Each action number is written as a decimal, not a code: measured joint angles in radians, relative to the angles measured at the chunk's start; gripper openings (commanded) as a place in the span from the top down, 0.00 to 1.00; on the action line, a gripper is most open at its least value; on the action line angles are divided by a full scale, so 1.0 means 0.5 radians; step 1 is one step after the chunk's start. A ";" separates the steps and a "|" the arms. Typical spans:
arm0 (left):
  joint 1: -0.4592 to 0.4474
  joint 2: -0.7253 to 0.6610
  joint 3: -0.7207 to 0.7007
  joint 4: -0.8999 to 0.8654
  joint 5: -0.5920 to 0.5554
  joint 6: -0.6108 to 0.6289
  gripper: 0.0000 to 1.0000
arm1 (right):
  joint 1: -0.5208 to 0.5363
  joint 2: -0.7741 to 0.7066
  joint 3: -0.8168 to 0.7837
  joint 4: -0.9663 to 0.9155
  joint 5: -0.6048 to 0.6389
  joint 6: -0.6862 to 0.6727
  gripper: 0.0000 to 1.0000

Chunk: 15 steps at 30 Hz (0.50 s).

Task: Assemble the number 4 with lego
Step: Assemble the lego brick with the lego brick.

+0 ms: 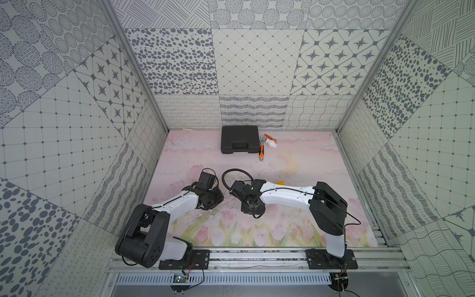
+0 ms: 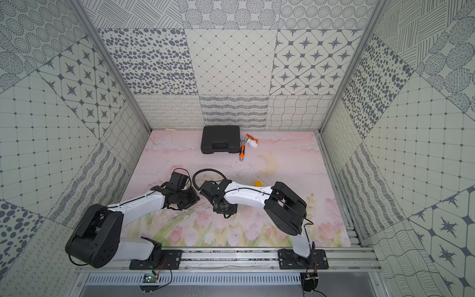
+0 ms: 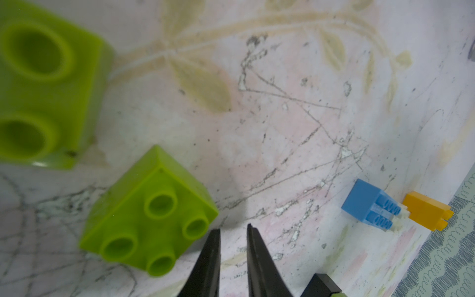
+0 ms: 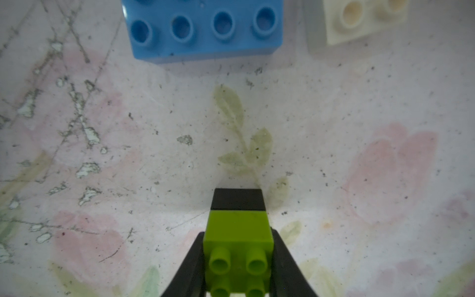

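In the right wrist view my right gripper (image 4: 237,236) is shut on a lime green brick (image 4: 239,244). A black brick (image 4: 237,199) is joined to the green brick's far end, close over the mat. Beyond them lie a long blue brick (image 4: 203,28) and a white brick (image 4: 365,18), with a gap between the two. In the left wrist view my left gripper (image 3: 234,228) stands narrowly open with nothing between its fingers. It is just beside a loose lime green brick (image 3: 149,218); another green brick (image 3: 48,84) lies farther on. A yellow brick (image 1: 280,183) shows behind the right forearm.
A large black case (image 1: 240,140) sits at the back of the mat, with an orange-handled wrench (image 1: 262,151) and a white valve (image 1: 271,144) beside it. Patterned walls close in three sides. Both wrists are close together at mid-mat.
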 measured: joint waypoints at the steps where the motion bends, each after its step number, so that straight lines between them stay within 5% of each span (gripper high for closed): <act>1: -0.001 -0.003 -0.001 -0.001 0.001 0.000 0.76 | -0.001 0.006 0.009 -0.010 -0.004 -0.003 0.85; 15: -0.004 -0.107 -0.001 -0.190 -0.015 0.015 0.72 | -0.090 -0.002 -0.024 0.017 -0.179 -0.130 0.88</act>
